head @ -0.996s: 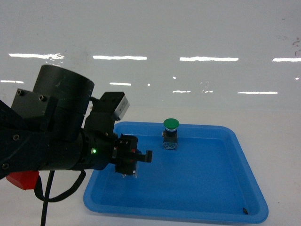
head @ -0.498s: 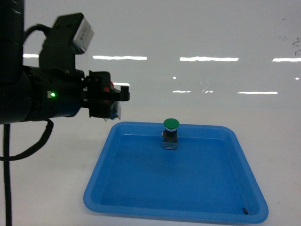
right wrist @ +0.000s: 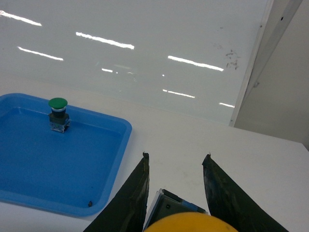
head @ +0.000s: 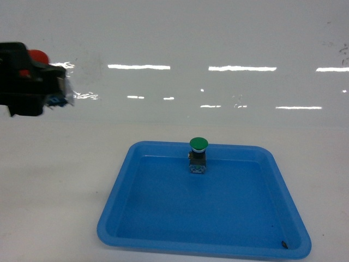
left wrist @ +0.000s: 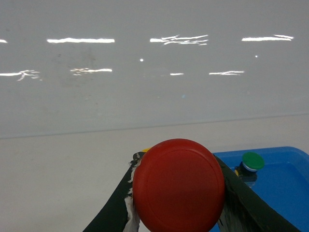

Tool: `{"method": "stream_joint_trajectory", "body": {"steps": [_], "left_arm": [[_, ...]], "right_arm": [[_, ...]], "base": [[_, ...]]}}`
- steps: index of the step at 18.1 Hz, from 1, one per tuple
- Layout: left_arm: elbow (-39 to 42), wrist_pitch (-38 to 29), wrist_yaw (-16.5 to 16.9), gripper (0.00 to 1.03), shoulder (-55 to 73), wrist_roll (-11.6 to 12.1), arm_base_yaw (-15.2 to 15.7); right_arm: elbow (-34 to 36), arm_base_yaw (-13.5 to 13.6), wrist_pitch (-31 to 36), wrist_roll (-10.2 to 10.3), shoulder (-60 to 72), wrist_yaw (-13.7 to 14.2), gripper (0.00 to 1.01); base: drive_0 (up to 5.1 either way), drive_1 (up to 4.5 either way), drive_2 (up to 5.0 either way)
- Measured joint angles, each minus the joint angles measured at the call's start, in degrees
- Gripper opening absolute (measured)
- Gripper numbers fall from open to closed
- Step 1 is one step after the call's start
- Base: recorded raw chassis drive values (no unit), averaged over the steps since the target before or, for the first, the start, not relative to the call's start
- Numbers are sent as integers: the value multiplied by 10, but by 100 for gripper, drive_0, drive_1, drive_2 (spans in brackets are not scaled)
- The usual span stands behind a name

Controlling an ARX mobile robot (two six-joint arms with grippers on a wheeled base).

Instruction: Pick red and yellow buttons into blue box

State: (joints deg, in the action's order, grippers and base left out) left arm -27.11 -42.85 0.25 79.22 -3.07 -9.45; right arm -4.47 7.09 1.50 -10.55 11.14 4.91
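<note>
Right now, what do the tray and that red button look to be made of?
Tray: probably moulded plastic, uniformly blue with a soft sheen and rounded rim. Red button: cap looks like smooth matte plastic, evenly coloured without glare.

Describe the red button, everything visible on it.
The red button shows a round, smooth, matte red cap that looks like plastic, facing the left wrist camera and sitting in front of the left gripper jaws, which press on the switch block behind it from both sides. Its switch block is hidden behind the cap in that view. In the head view part of the red cap and the end of the switch block show, held high, left of the tray.
</note>
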Motion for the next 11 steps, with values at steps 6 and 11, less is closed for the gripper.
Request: {"method": "stream_joint_trajectory", "body": {"steps": [6,11], "left_arm": [[123,128,-14,32,-211,1,6],[144,171,-70,32,-324,5,-38]], "right_arm": [[0,0,0,0,0,0,30],[0,0,0,0,0,0,30]], "base": [[0,0,0],[0,0,0]]}}
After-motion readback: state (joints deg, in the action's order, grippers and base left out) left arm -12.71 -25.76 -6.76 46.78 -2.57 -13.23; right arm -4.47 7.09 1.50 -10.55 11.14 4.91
